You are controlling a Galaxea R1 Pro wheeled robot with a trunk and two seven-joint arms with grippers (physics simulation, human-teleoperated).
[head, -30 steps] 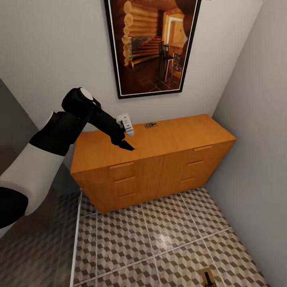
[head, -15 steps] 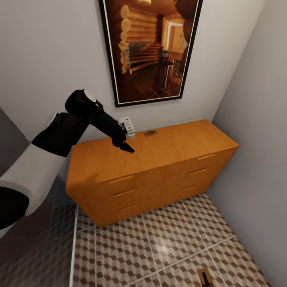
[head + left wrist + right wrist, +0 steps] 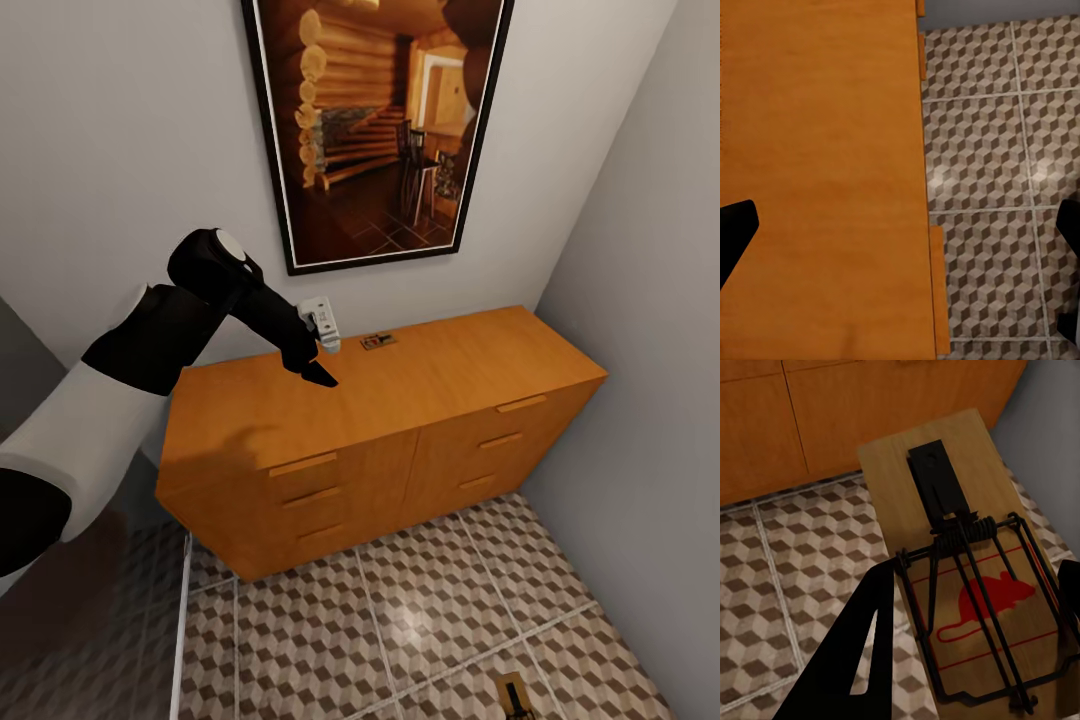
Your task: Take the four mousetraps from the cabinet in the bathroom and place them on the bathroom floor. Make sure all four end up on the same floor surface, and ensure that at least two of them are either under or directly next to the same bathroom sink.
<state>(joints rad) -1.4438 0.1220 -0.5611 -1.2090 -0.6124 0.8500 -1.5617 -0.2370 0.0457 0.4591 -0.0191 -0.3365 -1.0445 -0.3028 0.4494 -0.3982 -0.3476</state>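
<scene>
One mousetrap lies on top of the orange-brown cabinet, near the back wall. My left gripper hangs open above the cabinet top, a short way to the left of that trap and in front of it. The left wrist view looks down past the wide-apart fingertips of the left gripper at bare cabinet top and patterned bathroom floor. My right gripper is shut on a second mousetrap, held low over the floor in front of the cabinet. That held mousetrap is at the head view's lower edge.
A large framed picture hangs on the wall above the cabinet. A grey side wall closes the right. A darker grey floor section lies to the left. Patterned tiles stretch in front of the drawer fronts.
The head camera has moved, shifting the whole picture. Relative to the cabinet, my left gripper has moved a little further back over the top, closer to the mousetrap there.
</scene>
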